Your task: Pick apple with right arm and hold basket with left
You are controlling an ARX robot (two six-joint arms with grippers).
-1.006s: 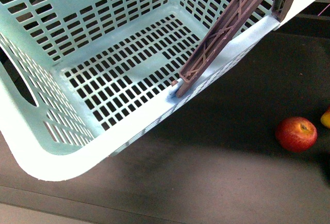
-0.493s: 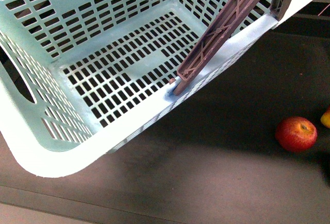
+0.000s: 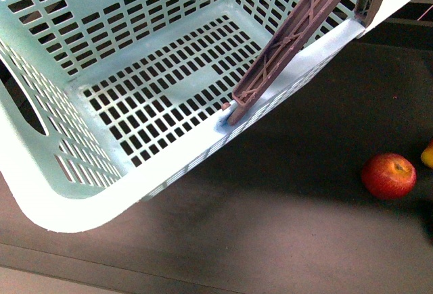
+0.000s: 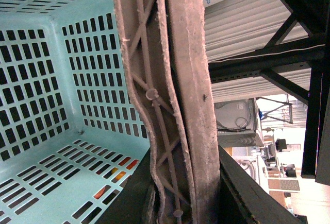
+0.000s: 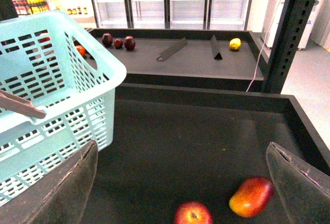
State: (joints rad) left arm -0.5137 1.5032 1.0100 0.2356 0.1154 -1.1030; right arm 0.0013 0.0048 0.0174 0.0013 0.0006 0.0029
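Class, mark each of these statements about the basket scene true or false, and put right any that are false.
1. The apple lies inside the basket. False: it rests on the dark surface outside it.
2. A yellow-orange fruit lies close beside the apple. True.
3. The right gripper is shut on the apple. False: its fingers stand wide apart, holding nothing.
4. No fruit shows on the basket floor in the front view. True.
5. The basket's brown handle lies folded flat. False: it stands raised, with the left gripper closed on it.
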